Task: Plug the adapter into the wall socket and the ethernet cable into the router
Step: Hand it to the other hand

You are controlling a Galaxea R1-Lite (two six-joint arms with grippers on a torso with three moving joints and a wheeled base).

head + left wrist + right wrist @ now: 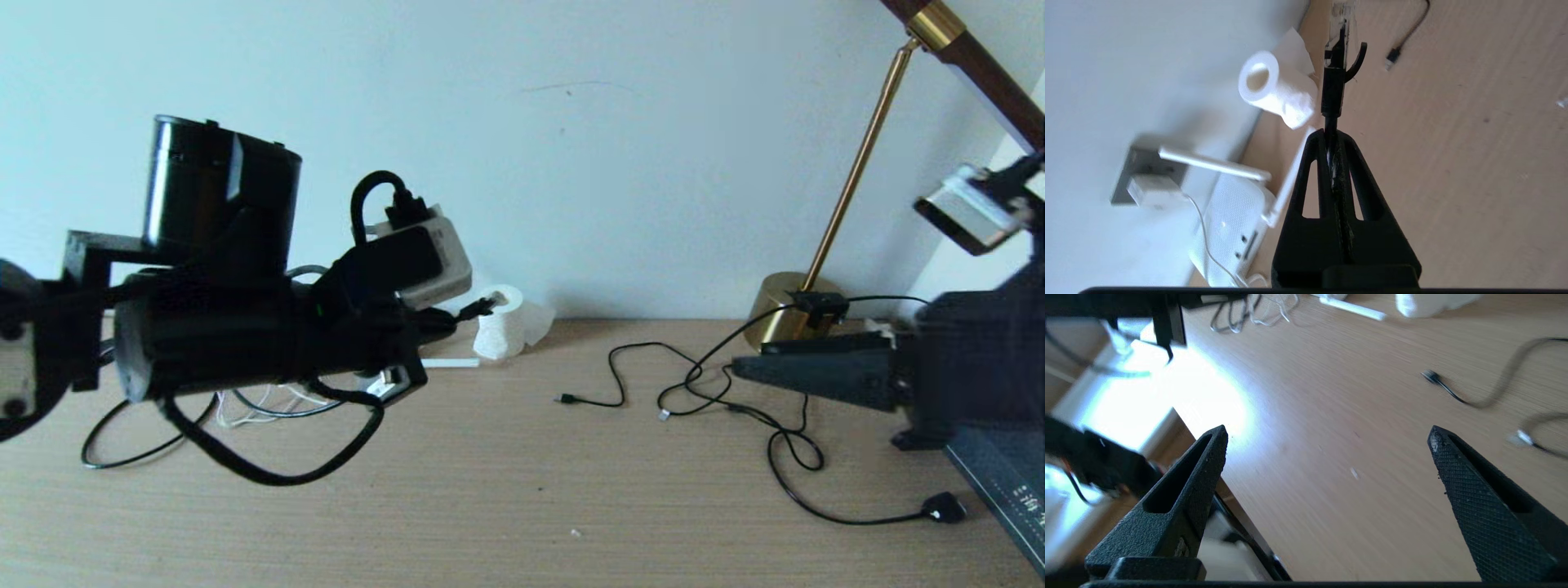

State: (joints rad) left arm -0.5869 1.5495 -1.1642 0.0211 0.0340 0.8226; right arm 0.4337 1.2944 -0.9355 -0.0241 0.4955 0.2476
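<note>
My left gripper (pixel 1331 132) is shut on the black ethernet cable (pixel 1332 94), just behind its boot. The clear plug tip (pixel 1338 32) sticks out ahead, above the table. In the head view this gripper (pixel 445 323) hangs at the left, with the cable's slack (pixel 269 475) looping below the arm. The white adapter (pixel 1152 192) sits in the grey wall socket (pixel 1133 161), its thin cord running down. The white router (pixel 1227 220) lies below it against the wall, port slots facing out; the left arm mostly hides it in the head view. My right gripper (pixel 1327 435) is open and empty over bare table at the right (pixel 739 367).
A white tissue roll (pixel 502 322) stands by the wall near the plug tip. Thin black cables with small plugs (pixel 694 392) and a chunky black plug (pixel 943 508) lie at the right. A brass lamp base (pixel 775 314) and a dark mat (pixel 1008 482) are there too.
</note>
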